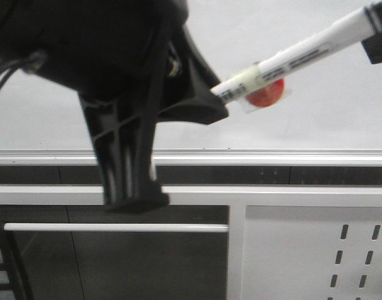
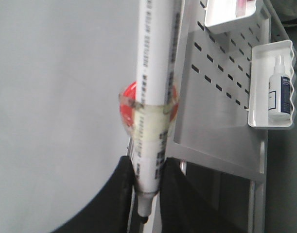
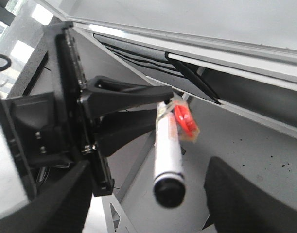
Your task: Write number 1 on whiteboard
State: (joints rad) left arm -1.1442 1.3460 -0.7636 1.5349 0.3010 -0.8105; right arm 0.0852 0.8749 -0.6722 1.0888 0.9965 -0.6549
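Glossy pale-grey whiteboard point(image 1: 341, 106) fills the far side above its silver rail, and no number 1 is visible on it yet. Left end effector point(image 2: 147, 194) is clamped on the tip end of a white marker point(image 1: 303, 50) with a red disc point(image 1: 266, 95) taped to it. Right end effector point(image 3: 148, 204) stands wide, holding nothing. My judgement: keep the grasp firm, turn the tip square to the board, then draw one steady downward stroke.

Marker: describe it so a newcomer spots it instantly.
Start at the whiteboard filling the background. In front of it, the left gripper clamps a long white marker near its tip. A red disc taped to its barrel sets it apart.
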